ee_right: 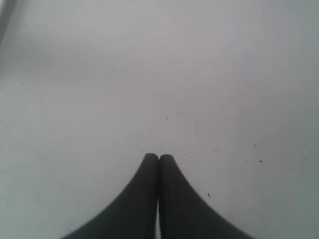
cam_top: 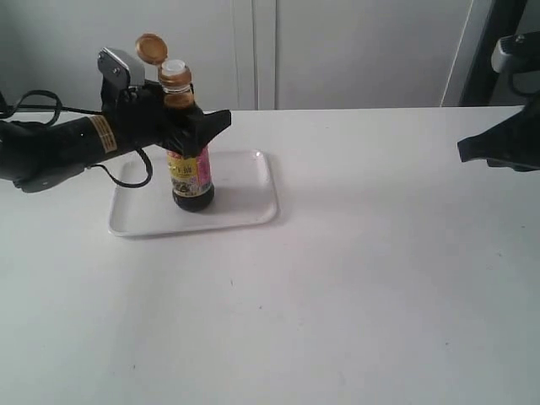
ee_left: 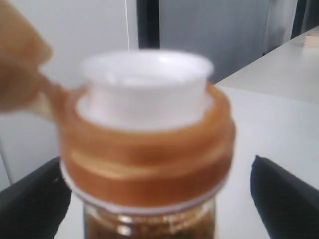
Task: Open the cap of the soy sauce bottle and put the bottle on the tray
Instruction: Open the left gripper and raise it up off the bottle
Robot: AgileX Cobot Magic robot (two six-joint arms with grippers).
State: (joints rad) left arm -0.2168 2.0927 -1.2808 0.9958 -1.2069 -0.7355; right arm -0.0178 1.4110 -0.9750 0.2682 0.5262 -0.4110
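- Exterior view: the soy sauce bottle [cam_top: 192, 173] stands upright on the white tray [cam_top: 245, 211], right under the left gripper [cam_top: 198, 121].
- The left gripper sits around the top part of the bottle, just below the neck.
- The bottle's dark bottom half and its yellow and pink label [cam_top: 191, 167] show below the gripper.
- The cap [cam_top: 151, 48] is flipped open. It sticks up above the gripper, and it hangs by its hinge from the orange collar [cam_top: 176, 84].
- The white spout [cam_top: 174, 67] is bare and pokes up above the gripper too.
- Left wrist view: the orange collar and the white spout [ee_left: 145, 89] fill the middle, very close and a bit blurry.
- One black finger [ee_left: 30, 199] shows on each side of the neck, and there is a gap between each finger and the bottle. So the left gripper is let go, not squeezing the bottle.
- The tray lies flat on the white desk [cam_top: 337, 295], below the left gripper.
- The right gripper [ee_right: 159, 158] is well apart from the bottle and the tray, over bare desk.
- Right wrist view: its two black fingers press together with nothing between them, so it is clenched on nothing.
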